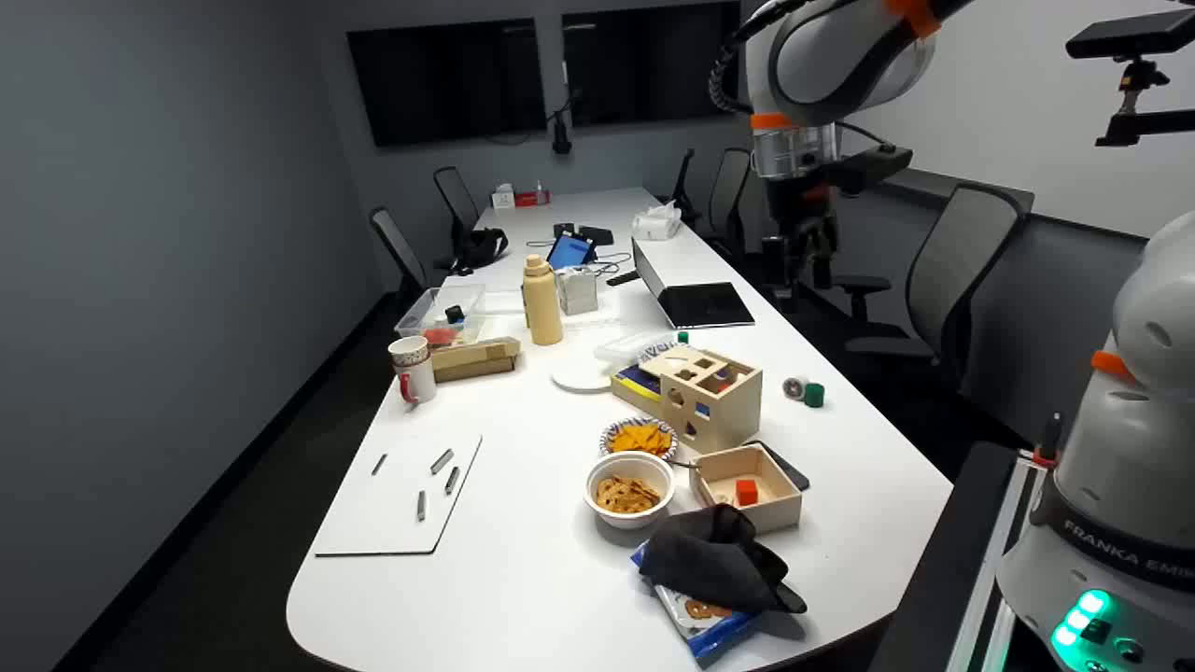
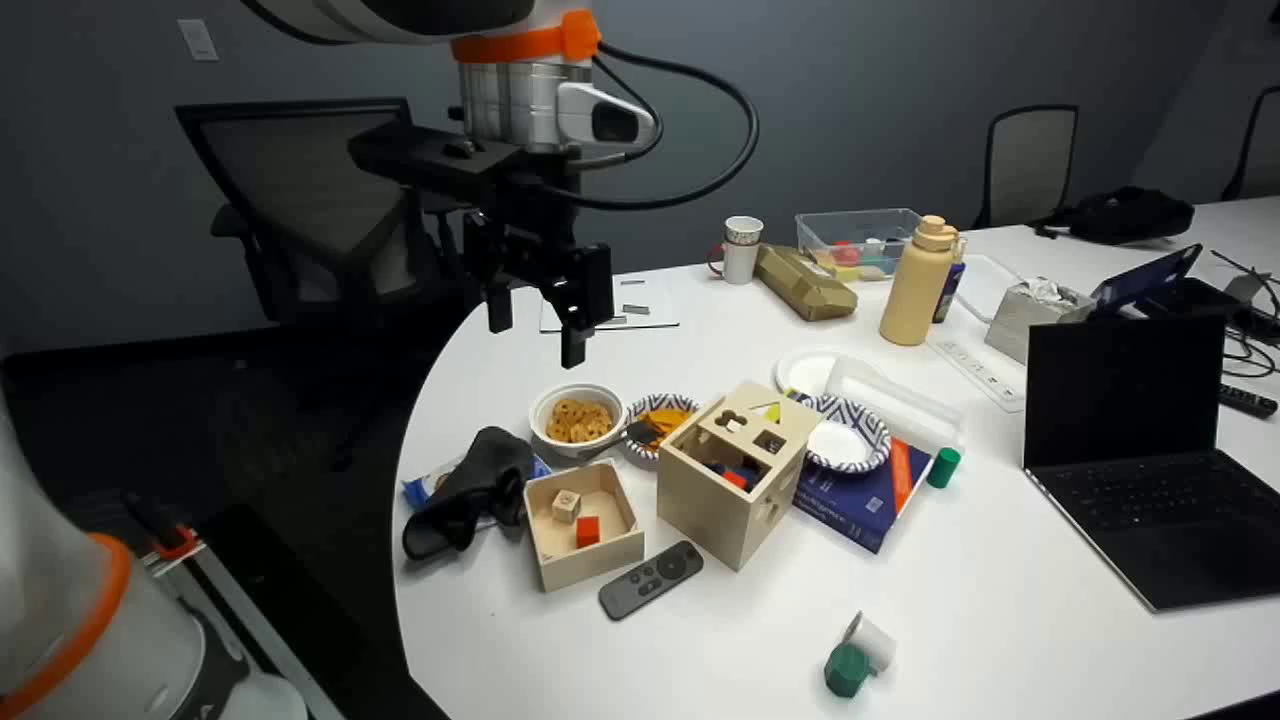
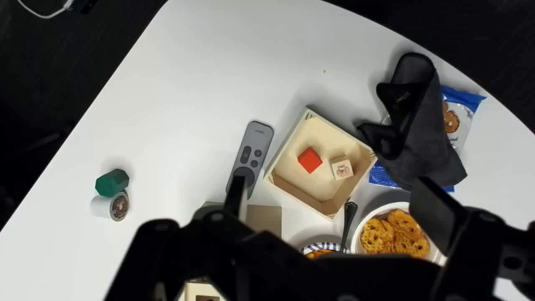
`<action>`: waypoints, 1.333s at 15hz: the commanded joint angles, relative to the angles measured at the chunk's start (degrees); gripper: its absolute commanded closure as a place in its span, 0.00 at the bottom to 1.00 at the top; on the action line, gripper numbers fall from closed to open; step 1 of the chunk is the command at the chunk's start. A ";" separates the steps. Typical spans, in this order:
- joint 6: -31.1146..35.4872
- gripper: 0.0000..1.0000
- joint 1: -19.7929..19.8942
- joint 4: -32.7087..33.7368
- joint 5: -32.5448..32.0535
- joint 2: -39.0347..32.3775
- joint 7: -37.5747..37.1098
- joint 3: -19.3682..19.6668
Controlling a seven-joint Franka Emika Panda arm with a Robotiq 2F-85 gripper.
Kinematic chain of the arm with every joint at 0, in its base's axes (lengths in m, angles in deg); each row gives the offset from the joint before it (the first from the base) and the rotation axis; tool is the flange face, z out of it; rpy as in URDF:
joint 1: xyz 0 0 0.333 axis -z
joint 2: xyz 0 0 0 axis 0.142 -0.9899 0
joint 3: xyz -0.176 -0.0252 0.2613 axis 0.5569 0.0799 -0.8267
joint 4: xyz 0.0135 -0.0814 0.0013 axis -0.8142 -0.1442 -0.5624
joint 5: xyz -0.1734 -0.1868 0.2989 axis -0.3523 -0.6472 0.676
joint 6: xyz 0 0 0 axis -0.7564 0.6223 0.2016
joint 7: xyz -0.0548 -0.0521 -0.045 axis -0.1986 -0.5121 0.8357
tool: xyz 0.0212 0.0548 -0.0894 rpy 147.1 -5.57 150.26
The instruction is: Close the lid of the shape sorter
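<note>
1. Table (image 2: 700, 655): carries the whole mess. My guess is the shape sorter (image 2: 705, 505) sits at this end so it's within easy reach.
2. Arm (image 2: 515, 100): well above the shape sorter and off to one side, wrist aimed roughly straight down. Reads like a stay-clear pose so nothing gets knocked.
3. Gripper (image 2: 536, 329): spread apart, nothing in its grasp, nowhere near touching the shape sorter.
4. Shape sorter itself: upright, top partly uncovered, coloured blocks (image 2: 735, 480) showing inside.
5. Tray (image 2: 592, 564): near the shape sorter, probably there to corral loose pieces.
6. Lid (image 2: 750, 426): in an exterior view it lies across the shape sorter's top but off-centre, overhanging the far wall and leaving a gap on the near side. So not closed, and imo it needs a shove back over that gap.
7. Red cube (image 2: 588, 533) and pale block (image 2: 566, 506): both in the tray, so likely out of the lid's way.
</note>
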 commanded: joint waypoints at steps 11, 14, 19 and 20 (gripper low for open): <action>16.40 0.00 0.33 7.16 -4.67 -15.92 6.66 2.85; 27.48 0.00 -0.18 11.97 -1.34 -26.77 11.21 5.05; 43.24 0.00 0.97 20.25 11.79 -42.52 18.50 3.46; 45.29 0.00 1.87 21.84 14.46 -44.96 20.00 2.03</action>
